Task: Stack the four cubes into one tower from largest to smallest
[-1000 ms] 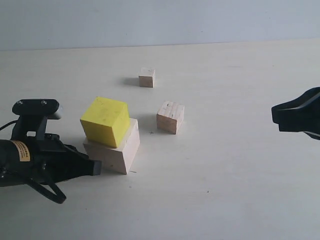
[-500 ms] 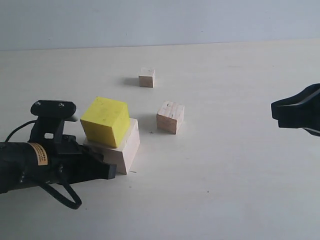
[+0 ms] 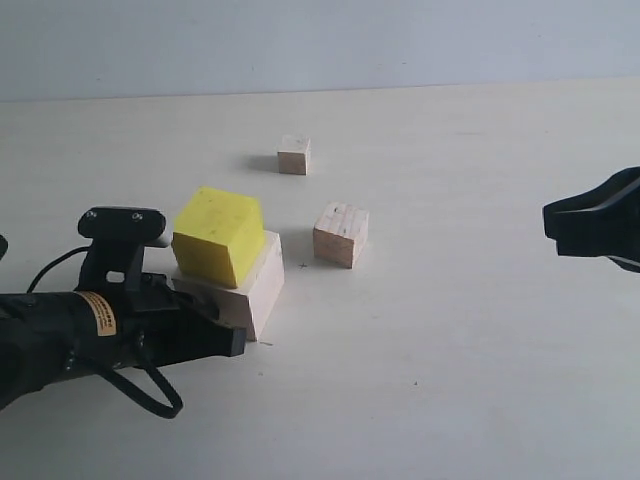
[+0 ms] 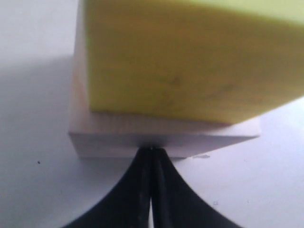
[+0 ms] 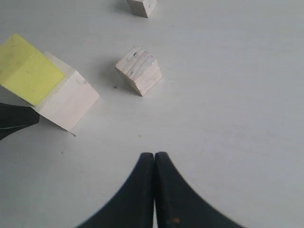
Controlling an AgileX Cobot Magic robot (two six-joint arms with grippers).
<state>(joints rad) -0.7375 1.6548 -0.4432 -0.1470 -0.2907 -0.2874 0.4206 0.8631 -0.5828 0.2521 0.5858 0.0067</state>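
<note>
The yellow cube [image 3: 218, 236] rests on the largest pale wood cube [image 3: 252, 290], twisted against it and overhanging its left side. My left gripper [image 3: 235, 340] is shut, and its tips press the big cube's near face [image 4: 161, 145] low down. A mid-sized pale wood cube [image 3: 341, 234] sits just right of the stack. The smallest pale wood cube [image 3: 294, 155] lies farther back. My right gripper [image 5: 154, 156] is shut and empty, hovering far to the right at the frame edge [image 3: 595, 230]. The right wrist view shows the stack [image 5: 47, 90] and the mid-sized cube [image 5: 139, 70].
The pale tabletop [image 3: 450, 350] stretches bare in front and to the right of the cubes. A light wall meets the table's far edge behind the small cube. The left arm's body and cable [image 3: 90, 335] lie low along the front left.
My left gripper has slid right until its shut tips touch the big cube, nudging the stack slightly right. The right arm has stayed put.
</note>
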